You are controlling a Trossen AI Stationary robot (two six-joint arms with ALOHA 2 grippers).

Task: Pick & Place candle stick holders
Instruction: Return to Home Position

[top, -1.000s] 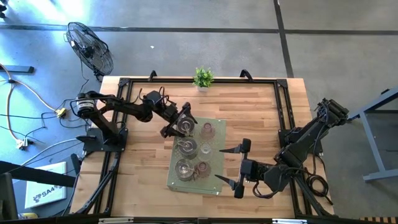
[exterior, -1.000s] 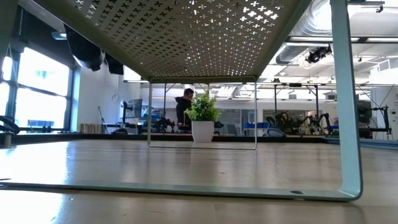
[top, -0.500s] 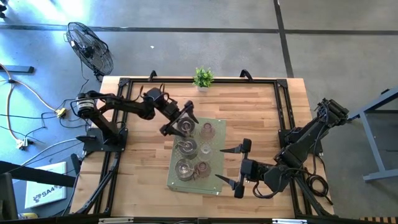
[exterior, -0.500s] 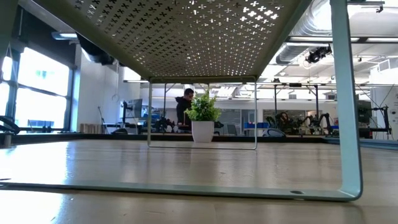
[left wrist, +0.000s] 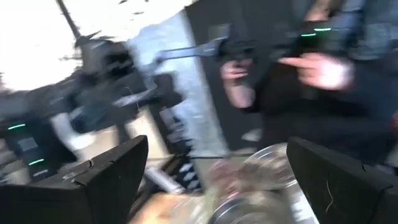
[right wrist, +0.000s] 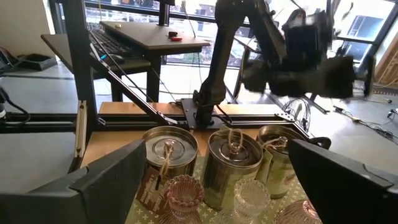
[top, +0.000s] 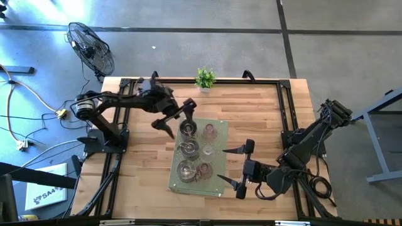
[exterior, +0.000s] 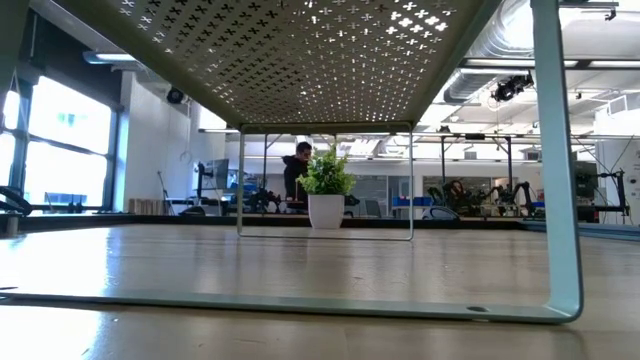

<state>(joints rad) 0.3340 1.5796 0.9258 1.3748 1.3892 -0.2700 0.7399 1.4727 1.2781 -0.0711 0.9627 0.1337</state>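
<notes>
From above, the shelf (top: 213,187) lies near the middle of the table (top: 257,113). It carries two rows running from 12 to 6 o'clock: three silver holders (top: 188,149) on the 9 o'clock side and three glass cups (top: 208,150) on the 3 o'clock side. The left gripper (top: 175,117) hangs off the shelf's 11 o'clock corner with its fingers spread and nothing between them. The right gripper (top: 231,166) waits at the shelf's 4 o'clock edge, also wide apart and empty. The plant (top: 205,78) stands at the table's 12 o'clock edge.

The low view looks under the shelf toward the plant. A person (exterior: 298,165) shows far behind it, but no holder does.

In the left wrist view the fingers (left wrist: 106,177) stand apart, and beyond them all is smeared.

The right wrist view, past its own spread fingers (right wrist: 106,180), gives the closest look. The silver holders look stiff, smooth and the heavier of the two kinds, so we would close across the round body, low down. The cups look light, slick and breakable, so we would pinch gently across the wall near the rim and keep clear of their neighbours, which stand close.

A second ago the left gripper sat right at the 12 o'clock silver holder. It has since drawn back toward 10 o'clock and let go of nothing we can see. The dark shape that showed beside the shelf in the low view is nearly gone — and the right arm has not stirred.
</notes>
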